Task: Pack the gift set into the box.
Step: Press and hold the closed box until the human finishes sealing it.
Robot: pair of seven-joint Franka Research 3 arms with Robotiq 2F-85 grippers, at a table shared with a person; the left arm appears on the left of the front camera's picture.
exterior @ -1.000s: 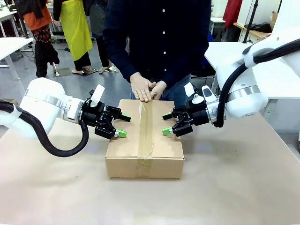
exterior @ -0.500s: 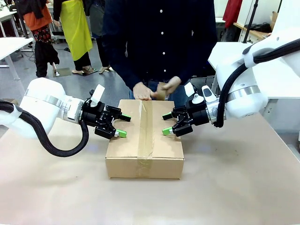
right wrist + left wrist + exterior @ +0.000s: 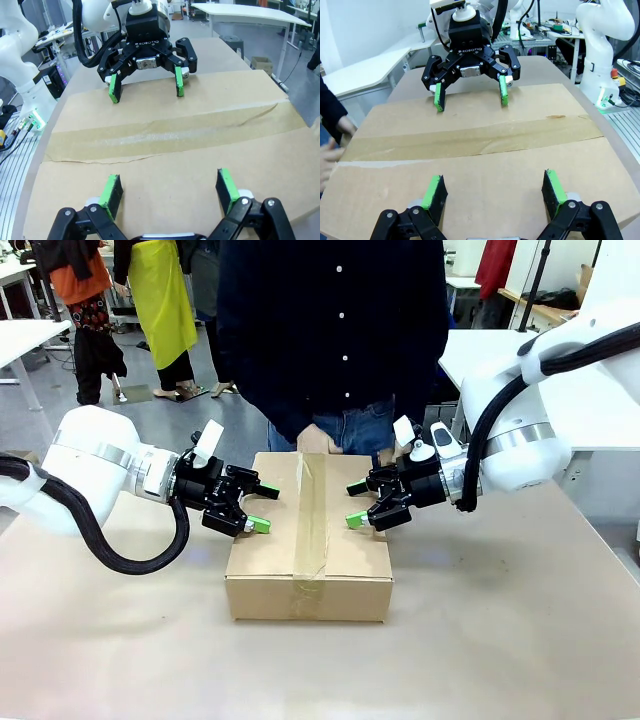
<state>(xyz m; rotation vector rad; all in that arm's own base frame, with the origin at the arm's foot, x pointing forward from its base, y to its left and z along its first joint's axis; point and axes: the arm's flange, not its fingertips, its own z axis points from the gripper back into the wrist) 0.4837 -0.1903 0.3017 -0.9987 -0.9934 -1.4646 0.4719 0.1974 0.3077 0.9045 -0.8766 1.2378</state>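
Taped-shut box (image 3: 308,540) mid-table (image 3: 500,640), on plain tan covering. Left tool (image 3: 256,508) and right tool (image 3: 356,504) spread wide over its flanks, gripping nothing. Beyond: person (image 3: 335,330), white tables, grey floor.

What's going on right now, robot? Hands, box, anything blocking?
Left hand open, right hand open, both over the box. Box taped shut. Person's hand at its far edge.

"ROBOTIQ" on right hand (image 3: 470,97), "ROBOTIQ" on left hand (image 3: 146,87)
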